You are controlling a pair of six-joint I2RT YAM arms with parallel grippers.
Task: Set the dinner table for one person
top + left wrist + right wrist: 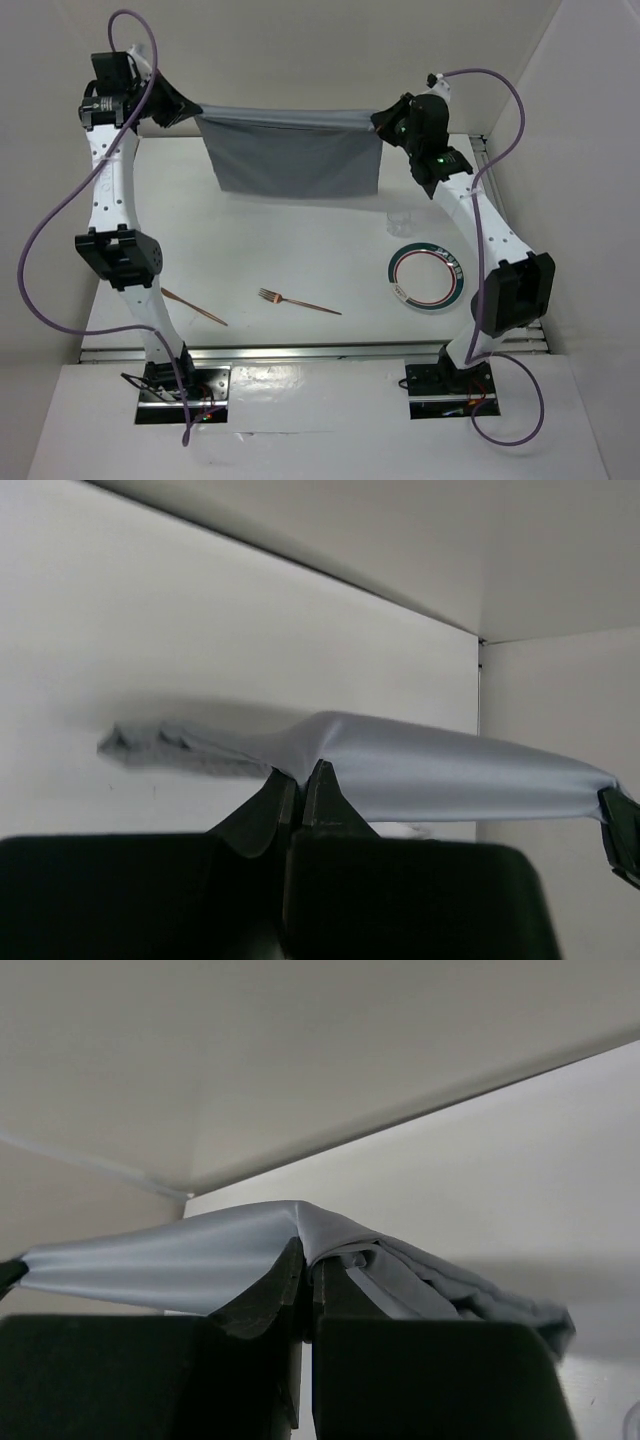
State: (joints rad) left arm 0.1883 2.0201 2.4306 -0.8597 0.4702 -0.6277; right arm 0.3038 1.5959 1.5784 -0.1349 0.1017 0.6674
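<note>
One item shows markings: the plate (428, 277), on its rim, too small to read. My arms rise from the near edge, elbows bent, reaching to the far side. My left gripper (188, 106) and right gripper (381, 122) each pinch a top corner of the cloth (295, 155). It hangs stretched between them over the far part of the table (300, 250).

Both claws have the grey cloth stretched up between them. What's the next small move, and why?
Probably lower both claws together so the grey rectangular cloth mat settles flat on the plain white tabletop. It hangs taut between the left claw and right claw, each shut on a top corner, over the table's far side, beyond the copper-coloured fork and clear glass.
</note>
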